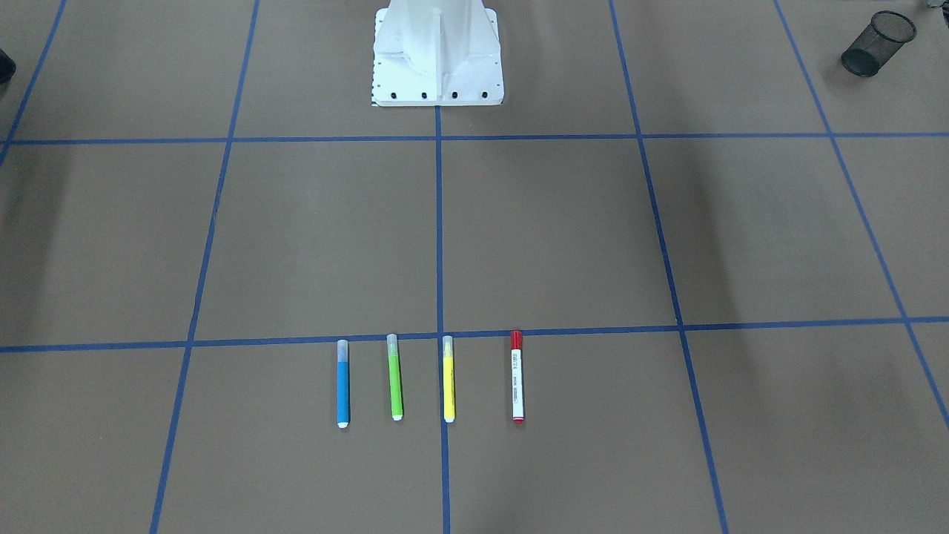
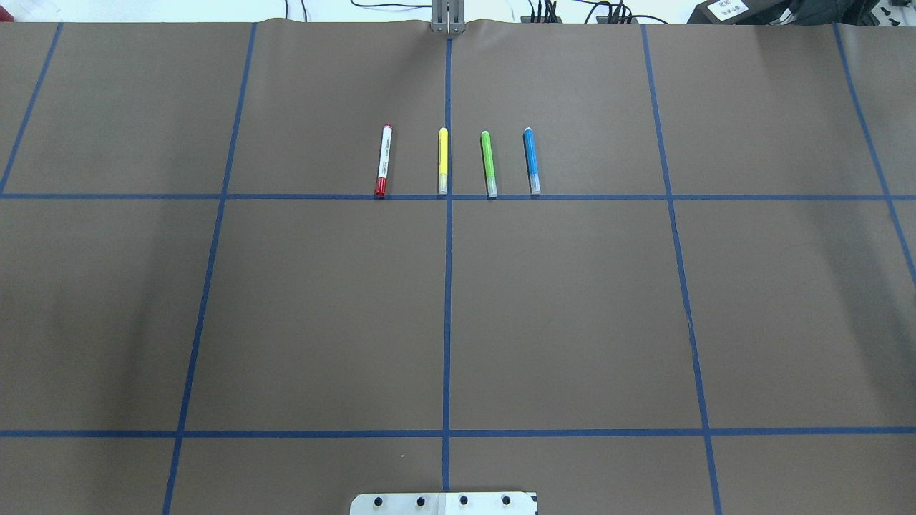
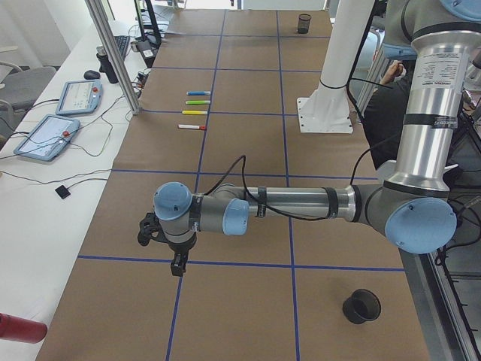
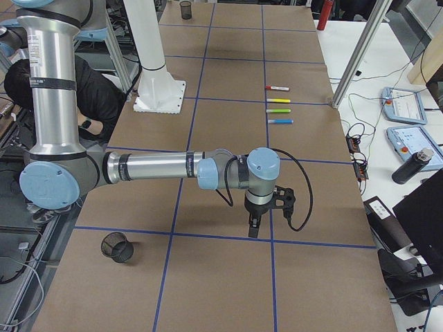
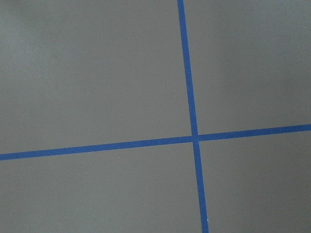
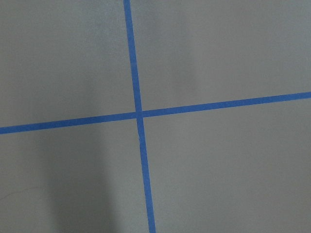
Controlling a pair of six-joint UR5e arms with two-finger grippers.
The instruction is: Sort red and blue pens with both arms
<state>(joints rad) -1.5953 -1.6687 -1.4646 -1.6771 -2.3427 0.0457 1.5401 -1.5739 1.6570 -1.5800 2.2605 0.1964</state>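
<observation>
Now four pens lie in a row on the far part of the brown table (image 2: pixel 572 315), parallel and apart from each other, with their caps toward the robot, just at a blue tape line (image 2: pixel 608 196). From left to right in the overhead view they are the red marker (image 2: pixel 383 162), the yellow highlighter (image 2: pixel 443 161), the green highlighter (image 2: pixel 489 164) and the blue highlighter (image 2: pixel 531 160). The left gripper (image 3: pixel 177 265) hangs low over the left end of the table, well apart from the pens; I cannot tell if its fingers are apart or together. The right gripper (image 4: pixel 253 227) hangs over the right end, and there too I cannot tell. A black mesh cup (image 3: pixel 361 305) sits at the left end, a second mesh cup (image 4: pixel 118 247) at the right end
</observation>
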